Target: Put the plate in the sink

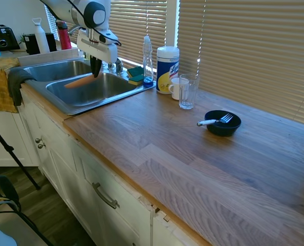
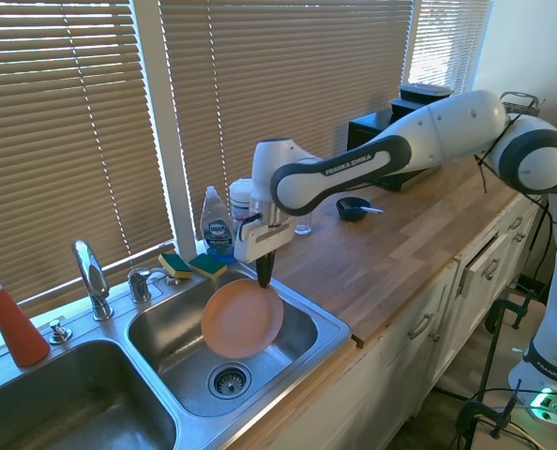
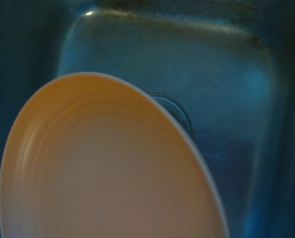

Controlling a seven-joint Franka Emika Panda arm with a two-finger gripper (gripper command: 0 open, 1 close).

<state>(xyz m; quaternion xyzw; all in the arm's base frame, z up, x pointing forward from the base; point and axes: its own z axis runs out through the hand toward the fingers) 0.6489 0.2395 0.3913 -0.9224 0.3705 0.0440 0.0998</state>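
We hold the plate by its upper rim, gripper clamped, tilted over the right basin of the sink. Rigid, smooth and breakable; we judge a rim pinch correct.

First exterior view: set high beyond the far end of the worktop, looking along it toward the sink; wide, at a distance.
Second exterior view: set above the sink's opposite side, looking back along the worktop; wide, nearer the basins.
Wrist view: very close, looking down into one basin, filled mostly by the plate; soft focus.
Shared: both exterior views take in sink, arm and black bowl.
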